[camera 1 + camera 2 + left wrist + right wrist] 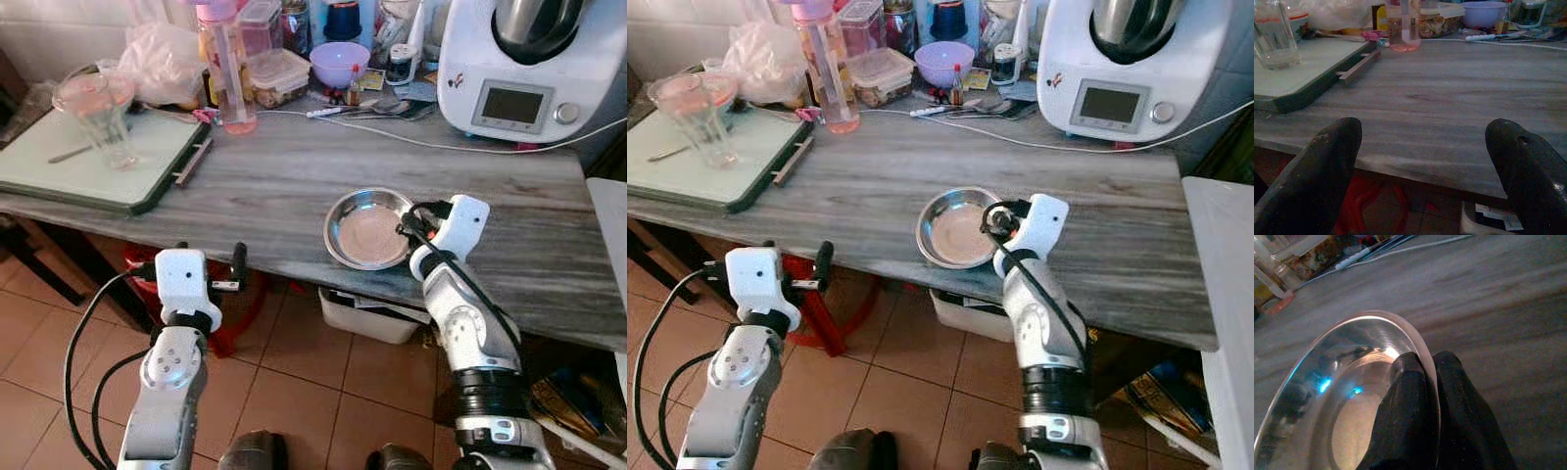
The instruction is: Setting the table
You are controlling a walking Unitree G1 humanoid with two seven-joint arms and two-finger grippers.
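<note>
A round steel plate (364,233) is held just above the grey wooden table (294,186) near its front edge. My right gripper (406,228) is shut on the plate's right rim; in the right wrist view one finger (1403,401) lies inside the plate (1347,382) and the other outside. My left gripper (235,266) is open, held slightly above and in front of the table's edge, with nothing between its fingers (1317,171). A drinking glass (98,113) stands on a green tray (88,166) at the left.
At the back of the table stand a pink bottle (227,69), food boxes (274,73), a purple bowl (340,61) and a white kitchen machine (529,69) with its cable across the table. A red stool (240,313) and a white bin (372,313) sit under the table.
</note>
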